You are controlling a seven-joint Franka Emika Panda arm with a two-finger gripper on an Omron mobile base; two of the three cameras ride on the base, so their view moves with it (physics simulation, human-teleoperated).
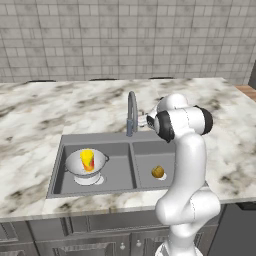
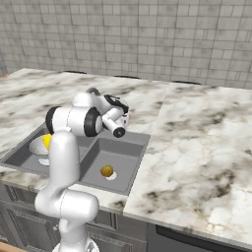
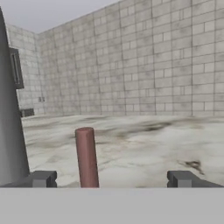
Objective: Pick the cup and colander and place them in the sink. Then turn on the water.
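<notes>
**Cup and colander in the left basin, gripper at the faucet**

The sink [image 1: 131, 148] is a grey double basin set in the marble counter [image 1: 40, 115]. Its left basin holds the white colander [image 1: 75, 164], upright on its ring base — and the yellow cup [image 1: 87, 160] stands inside it, red-orange patch showing. The right basin holds a yellowish-brown ball [image 1: 158, 172], resting on the basin floor.

The gripper [image 3: 111, 179] sits at the far edge of the sink, just right of the arched grey faucet [image 1: 131, 112]. Its jaws are spread wide, holding nothing — a reddish-brown upright lever [image 3: 87, 157] stands between the fingertips, nearer the left one.
</notes>
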